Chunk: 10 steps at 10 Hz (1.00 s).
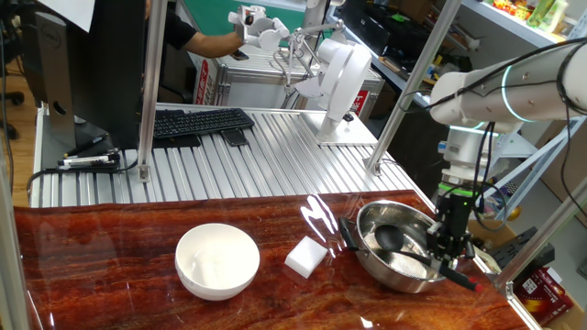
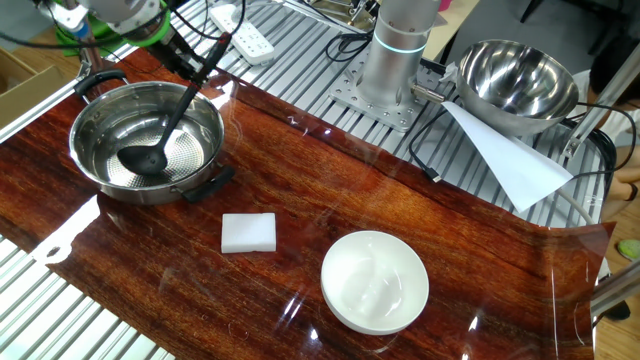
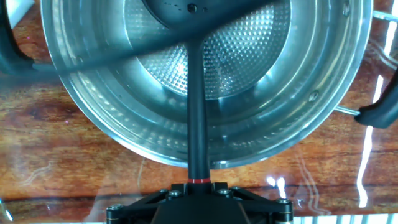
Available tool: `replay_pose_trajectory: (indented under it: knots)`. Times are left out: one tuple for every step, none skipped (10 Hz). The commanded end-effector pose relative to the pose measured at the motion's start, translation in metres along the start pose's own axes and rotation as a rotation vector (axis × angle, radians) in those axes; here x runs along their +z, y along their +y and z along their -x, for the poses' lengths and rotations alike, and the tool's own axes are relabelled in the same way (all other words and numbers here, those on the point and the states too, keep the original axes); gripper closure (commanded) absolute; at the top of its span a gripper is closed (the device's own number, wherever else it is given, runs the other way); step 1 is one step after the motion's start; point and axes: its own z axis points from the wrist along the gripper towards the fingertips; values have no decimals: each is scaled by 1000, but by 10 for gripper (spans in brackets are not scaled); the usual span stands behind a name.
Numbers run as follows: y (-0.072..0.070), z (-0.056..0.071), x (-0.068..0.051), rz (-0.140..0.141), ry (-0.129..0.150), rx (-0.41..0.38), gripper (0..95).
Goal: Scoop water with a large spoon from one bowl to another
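The white bowl (image 2: 375,281) sits nearest on the tabletop (image 2: 300,190), with no clear sign of water in it, so the transfer seems not yet made. Between it and the steel bowl (image 2: 146,140) lies a white block (image 2: 248,232), just beside the likely carrying path. Farther off, the pincer (image 2: 190,62) is clenched on the handle of the large spoon (image 2: 160,140), whose cup rests low in the steel bowl at the dimpled bottom, apparently dipping. Lifting, carrying across and pouring remain. A second steel bowl (image 2: 515,80) stands beyond, off the tabletop.
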Motion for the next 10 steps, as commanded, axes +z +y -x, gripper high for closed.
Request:
replay_pose_trajectory:
  knots:
    - [0,4,0,2,0,9,950]
    - [1,6,1,2,3,15,950]
    - [1,9,3,4,13,21,950]
    - [1,11,4,9,22,26,950]
    - [2,14,6,11,31,37,950]
    - [2,15,7,13,39,40,950]
    - [3,16,8,17,47,42,950]
    - [3,17,9,20,51,44,950]
    - [4,19,10,20,50,46,950]
    - [3,20,12,20,47,43,950]
